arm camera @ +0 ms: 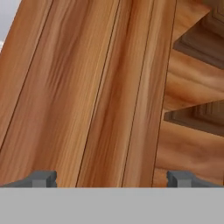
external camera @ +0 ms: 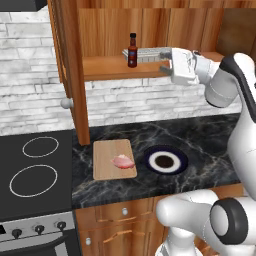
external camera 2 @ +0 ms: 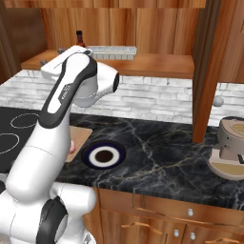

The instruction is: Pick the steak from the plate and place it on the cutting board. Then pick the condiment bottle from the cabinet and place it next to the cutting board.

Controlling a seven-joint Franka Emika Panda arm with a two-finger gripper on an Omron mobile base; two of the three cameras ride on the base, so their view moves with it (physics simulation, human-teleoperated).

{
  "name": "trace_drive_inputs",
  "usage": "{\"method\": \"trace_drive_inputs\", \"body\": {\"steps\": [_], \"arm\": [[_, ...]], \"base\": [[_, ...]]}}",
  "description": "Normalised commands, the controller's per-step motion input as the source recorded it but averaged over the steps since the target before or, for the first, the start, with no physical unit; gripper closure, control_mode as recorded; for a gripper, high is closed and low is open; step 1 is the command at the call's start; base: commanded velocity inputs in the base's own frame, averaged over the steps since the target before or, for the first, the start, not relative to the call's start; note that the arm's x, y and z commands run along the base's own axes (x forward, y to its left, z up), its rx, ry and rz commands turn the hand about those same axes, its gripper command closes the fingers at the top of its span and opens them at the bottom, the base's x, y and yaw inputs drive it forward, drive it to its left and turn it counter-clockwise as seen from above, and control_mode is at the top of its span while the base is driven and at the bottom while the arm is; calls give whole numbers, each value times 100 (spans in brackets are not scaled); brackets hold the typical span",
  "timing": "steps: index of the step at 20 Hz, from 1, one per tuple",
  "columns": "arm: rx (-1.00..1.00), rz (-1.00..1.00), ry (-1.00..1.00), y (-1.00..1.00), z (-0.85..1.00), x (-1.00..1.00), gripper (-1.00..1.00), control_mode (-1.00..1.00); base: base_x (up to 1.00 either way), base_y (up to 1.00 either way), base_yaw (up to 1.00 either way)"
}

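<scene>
Fingers (arm camera: pixel 112 178) spread, facing cabinet (arm camera: pixel 87 87) planks; grey tray (external camera: pixel 145 54) sits just behind condiment bottle (external camera: pixel 132 50).

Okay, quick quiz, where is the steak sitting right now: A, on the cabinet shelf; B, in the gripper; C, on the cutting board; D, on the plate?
C: the left base view shows the steak lying on the cutting board, while the plate beside it holds no meat.
</scene>
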Motion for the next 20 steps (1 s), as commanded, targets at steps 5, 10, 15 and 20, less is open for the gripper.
{"method": "trace_drive_inputs", "body": {"steps": [5, 10, 15, 20], "arm": [[1, -7, 6, -15, 12, 8, -100, -100], [0, -11, 8, -5, 2, 26, -100, -100], [0, -10, 7, -2, 0, 28, -100, -100], [0, -6, 3, 0, 1, 23, -100, -100]], "base": [[0, 0, 0], [0, 0, 0], [0, 0, 0], [0, 0, 0]]}}
